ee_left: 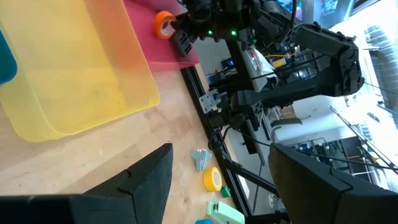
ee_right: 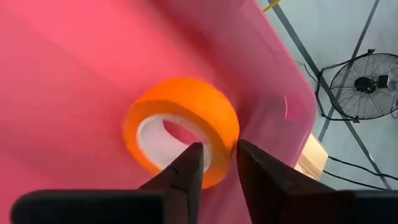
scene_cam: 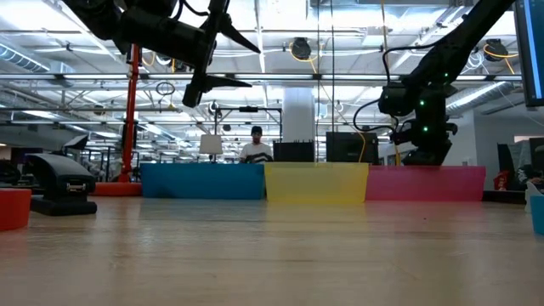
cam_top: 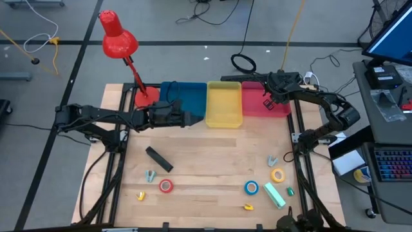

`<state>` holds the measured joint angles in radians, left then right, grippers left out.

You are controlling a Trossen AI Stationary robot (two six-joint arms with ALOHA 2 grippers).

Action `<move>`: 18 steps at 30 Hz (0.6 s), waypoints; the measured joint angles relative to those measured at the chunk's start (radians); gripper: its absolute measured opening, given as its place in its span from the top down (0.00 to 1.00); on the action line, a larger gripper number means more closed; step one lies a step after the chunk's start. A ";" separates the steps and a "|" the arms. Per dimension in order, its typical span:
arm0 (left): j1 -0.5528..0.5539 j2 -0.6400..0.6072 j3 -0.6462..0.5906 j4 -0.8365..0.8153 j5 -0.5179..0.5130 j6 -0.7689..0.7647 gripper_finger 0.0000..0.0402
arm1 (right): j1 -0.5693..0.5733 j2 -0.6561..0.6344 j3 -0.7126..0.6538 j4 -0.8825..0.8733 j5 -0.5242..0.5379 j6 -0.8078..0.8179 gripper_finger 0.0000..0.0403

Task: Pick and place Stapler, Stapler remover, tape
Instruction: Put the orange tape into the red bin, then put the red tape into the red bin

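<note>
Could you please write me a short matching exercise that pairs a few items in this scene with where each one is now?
Things:
1. orange tape roll
2. red tape roll
3. black stapler
4. left gripper

Places:
A. over the blue bin
B. in the pink bin, at the right gripper
C. table, front left
D. table, left of centre

Pairs: 1-B, 2-C, 3-D, 4-A

Along the table's [cam_top: 212, 145] far edge we list three bins side by side: left bin [cam_top: 183, 100], middle bin [cam_top: 223, 103], right bin [cam_top: 265, 100], with a lamp [cam_top: 119, 42] left of them. Right hand [ee_right: 214, 165] sits inside the right bin, one tape roll [ee_right: 183, 127] between its fingers. Near the front edge we note the stapler [cam_top: 158, 158] at left, a second roll [cam_top: 166, 186] before it, and two more rolls [cam_top: 277, 174] at right.
</note>
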<state>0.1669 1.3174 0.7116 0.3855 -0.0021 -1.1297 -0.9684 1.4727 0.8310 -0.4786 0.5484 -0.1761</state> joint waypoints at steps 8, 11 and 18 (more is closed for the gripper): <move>0.000 0.000 0.000 0.000 0.000 0.001 0.34 | 0.005 -0.012 0.000 0.003 0.000 0.053 0.66; 0.000 0.000 0.000 0.000 0.000 0.017 0.34 | 0.014 -0.040 0.000 -0.022 0.000 0.074 0.64; 0.000 0.000 0.000 -0.001 0.000 0.100 0.34 | 0.057 -0.179 0.000 -0.110 -0.044 0.202 0.66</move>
<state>0.1669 1.3174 0.7116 0.3847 -0.0021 -1.0301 -0.9111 1.2941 0.8310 -0.5891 0.5045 0.0259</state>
